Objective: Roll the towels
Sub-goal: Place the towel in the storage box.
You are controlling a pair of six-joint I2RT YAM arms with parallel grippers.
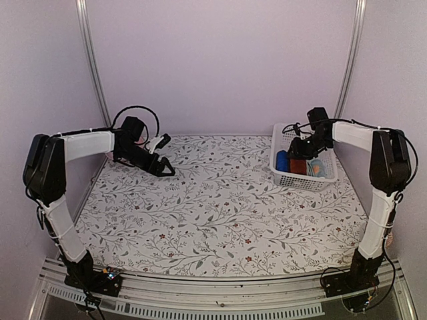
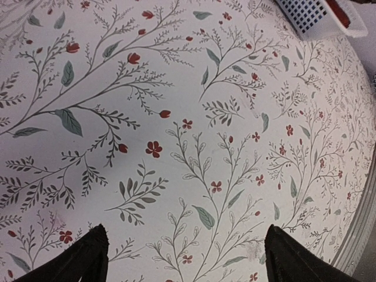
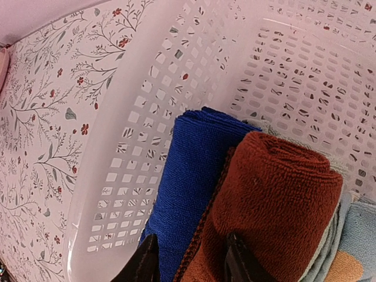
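Note:
A white perforated basket point(image 1: 277, 175) at the back right holds the towels. In the right wrist view a rolled dark maroon towel point(image 3: 276, 200) lies beside a rolled blue cloth point(image 3: 188, 170), and a light-blue towel point(image 3: 358, 235) with a teal and orange patch sits at the lower right. My right gripper point(image 3: 189, 261) is down in the basket point(image 3: 135, 117), its jaws partly apart. One finger is on the blue roll's left side and the other rests on the maroon roll. My left gripper point(image 1: 167, 170) hovers open over the floral covering at the back left, with nothing between its fingers point(image 2: 88, 258).
The floral table covering point(image 1: 220, 213) spreads between the arms. A metal rail runs along the near edge point(image 1: 220, 297), and purple walls close in the back and sides. A corner of the basket point(image 2: 308, 14) shows at the top right of the left wrist view.

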